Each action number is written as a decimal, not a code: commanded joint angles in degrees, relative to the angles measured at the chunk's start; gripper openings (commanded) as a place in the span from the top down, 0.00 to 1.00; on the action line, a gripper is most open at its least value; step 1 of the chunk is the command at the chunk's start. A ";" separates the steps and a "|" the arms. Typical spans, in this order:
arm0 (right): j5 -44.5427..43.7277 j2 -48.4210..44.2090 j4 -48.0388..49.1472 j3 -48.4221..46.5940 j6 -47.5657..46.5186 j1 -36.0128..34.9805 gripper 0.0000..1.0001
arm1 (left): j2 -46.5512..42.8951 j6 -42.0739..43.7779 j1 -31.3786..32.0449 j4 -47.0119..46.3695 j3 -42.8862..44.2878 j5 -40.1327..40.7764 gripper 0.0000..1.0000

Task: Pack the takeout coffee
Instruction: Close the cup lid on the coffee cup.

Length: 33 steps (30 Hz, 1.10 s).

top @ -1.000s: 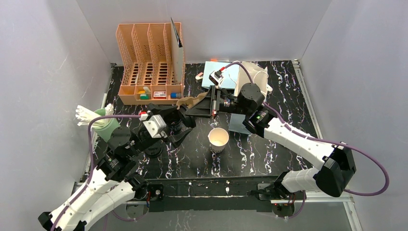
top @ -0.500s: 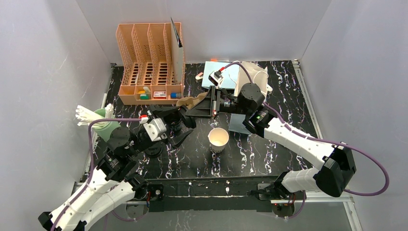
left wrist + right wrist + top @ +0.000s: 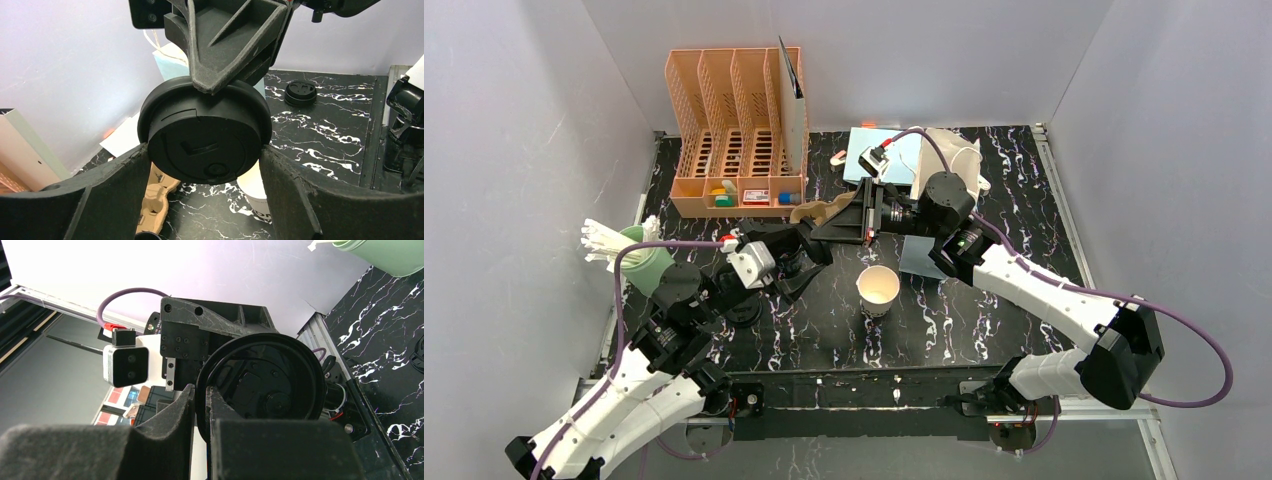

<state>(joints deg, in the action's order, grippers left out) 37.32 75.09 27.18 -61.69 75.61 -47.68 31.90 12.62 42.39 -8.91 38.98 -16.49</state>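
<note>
Right claw point(image 3: 200, 396) is nearly closed and pinches the rim of a black lid point(image 3: 200, 120), held up off the bench point(image 3: 984, 300) on edge, with its top face toward the left wrist camera. Right claw's fingers come down onto the lid's upper edge in that view. Left claw point(image 3: 204, 150) is wide, jaws straddling the same lid, one pad at each side of the rim. The pads look to be touching, but can't tell if they press. From the top view both claws meet mid-bench, just in front of the brown pulp carrier point(image 3: 824, 210), and the lid itself is hard to make out there. Uncovered paper cup point(image 3: 878, 288), white inside, stands upright on the bench just near-side of the claws, apart from both. A second black lid point(image 3: 300, 93) lies flat on the bench, well away from the held one. Light-blue bag point(image 3: 894, 155) is at the back of the bench behind the right arm.
</note>
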 commanded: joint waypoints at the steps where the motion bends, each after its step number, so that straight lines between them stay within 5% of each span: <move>1: 0.55 -1.17 3.40 -2.21 -0.47 0.10 0.96 | 0.14 -0.43 0.20 -1.33 -0.07 1.02 0.25; 21: -1.27 -2.33 5.52 0.74 1.69 0.10 0.95 | 2.03 -1.40 0.19 -3.26 1.02 2.14 0.27; 25: -2.08 -3.26 5.32 1.45 1.28 0.07 0.75 | 2.13 -0.66 0.20 -1.71 1.51 1.37 0.38; 33: -5.36 -6.21 -0.98 1.64 -2.75 0.20 0.32 | 1.59 0.55 0.22 3.75 2.94 1.49 0.41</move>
<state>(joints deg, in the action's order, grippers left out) 34.20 71.96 27.55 -59.94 75.70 -47.64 33.93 12.10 42.39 -7.92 39.20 -15.00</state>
